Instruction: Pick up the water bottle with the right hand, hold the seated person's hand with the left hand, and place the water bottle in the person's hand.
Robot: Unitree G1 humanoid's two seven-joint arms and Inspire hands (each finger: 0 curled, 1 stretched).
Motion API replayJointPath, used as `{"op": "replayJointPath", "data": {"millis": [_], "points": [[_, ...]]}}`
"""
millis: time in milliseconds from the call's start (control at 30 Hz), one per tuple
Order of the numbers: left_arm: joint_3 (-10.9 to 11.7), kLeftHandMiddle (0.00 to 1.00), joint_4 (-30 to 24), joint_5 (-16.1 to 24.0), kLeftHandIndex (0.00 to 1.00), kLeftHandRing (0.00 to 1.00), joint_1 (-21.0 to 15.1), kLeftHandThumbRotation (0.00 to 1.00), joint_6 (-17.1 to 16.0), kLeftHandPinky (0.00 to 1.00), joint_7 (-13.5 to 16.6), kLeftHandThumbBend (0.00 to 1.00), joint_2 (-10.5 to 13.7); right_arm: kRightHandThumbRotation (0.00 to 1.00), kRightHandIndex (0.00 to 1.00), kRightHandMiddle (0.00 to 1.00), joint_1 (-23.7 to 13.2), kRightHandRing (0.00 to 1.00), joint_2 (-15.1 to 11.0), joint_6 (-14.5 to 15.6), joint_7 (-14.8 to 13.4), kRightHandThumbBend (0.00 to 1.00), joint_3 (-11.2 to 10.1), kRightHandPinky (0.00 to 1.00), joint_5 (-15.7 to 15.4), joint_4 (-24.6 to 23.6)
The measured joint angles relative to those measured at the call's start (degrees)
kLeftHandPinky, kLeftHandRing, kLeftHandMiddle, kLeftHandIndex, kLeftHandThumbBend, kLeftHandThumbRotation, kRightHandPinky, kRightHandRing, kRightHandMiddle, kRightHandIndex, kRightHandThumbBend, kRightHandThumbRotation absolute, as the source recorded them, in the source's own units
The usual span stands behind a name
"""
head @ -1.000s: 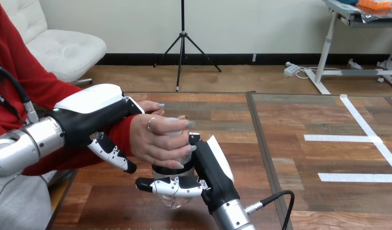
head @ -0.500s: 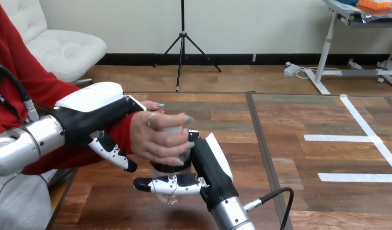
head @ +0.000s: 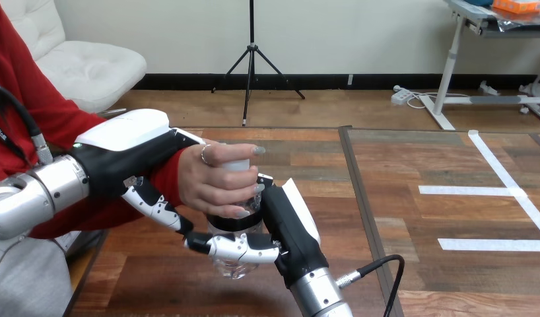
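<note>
Left of the water bottle (head: 233, 228), the left robot hand (head: 125, 158) lies along the person's wrist, at the end of the red sleeve (head: 165, 179). Its white-shelled back covers the top of the wrist and its thumb hangs free underneath, so it does not clasp the wrist.

From there the person's hand (head: 211, 181) reaches to the bottle and wraps its fingers round the upper part. It hides the neck and shoulder, and only a bit of the white cap (head: 238, 165) shows between the fingers.

The bottle stands roughly upright over the near part of the wooden surface (head: 307, 152). It is clear, with a dark band just below the person's fingers. I cannot tell whether its base touches the surface.

Just right of the bottle, the right robot hand (head: 290, 224) comes up from below and grips the lower body. Its thumb (head: 234, 247) is curled across the near side under the dark band. Its fingers pass behind the bottle, one tip showing beside the person's fingertips. Both this robot hand and the person's hand are on the bottle.

Well apart to the bottle's right, a dark seam (head: 360, 198) runs across the surface, and beyond it lie white tape lines (head: 492, 191).
</note>
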Motion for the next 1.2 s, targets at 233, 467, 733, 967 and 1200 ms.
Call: {"op": "replayJointPath", "data": {"millis": [233, 467, 733, 967, 1200], "points": [[0.13, 0.9, -1.26, 0.62, 0.91, 0.9, 0.0, 0.38, -0.02, 0.86, 0.2, 0.99, 0.04, 0.56, 0.78, 0.72, 1.23, 0.72, -0.47, 1.14, 1.21, 1.0, 0.47, 0.73, 0.99, -2.57], [0.51, 0.95, -2.97, 2.6, 0.97, 0.96, 0.0, 0.44, -0.02, 0.92, 1.02, 1.0, 0.11, 0.61, 0.81, 0.75, 2.69, 0.74, -0.89, 1.7, 1.82, 1.0, 1.58, 0.76, 1.55, -4.27], [0.77, 0.97, -4.33, 3.84, 0.99, 0.98, 0.02, 0.46, -0.04, 0.94, 1.15, 1.0, 0.37, 0.65, 0.81, 0.77, 4.45, 0.75, -1.12, 2.25, 2.32, 1.0, 2.17, 0.75, 1.7, -5.76], [0.98, 0.98, -5.5, 4.88, 1.0, 0.98, 0.11, 0.5, 0.09, 0.94, 1.17, 1.0, 0.44, 0.68, 0.82, 0.78, 5.82, 0.76, -1.15, 2.68, 2.41, 1.0, 2.46, 0.75, 1.64, -6.55], [1.14, 0.98, -6.49, 5.81, 1.0, 0.97, 0.14, 0.51, 0.55, 0.92, 1.24, 1.0, 0.46, 0.68, 0.82, 0.79, 6.96, 0.77, -1.16, 3.87, 2.51, 1.0, 2.84, 0.75, 1.58, -7.83]]}}
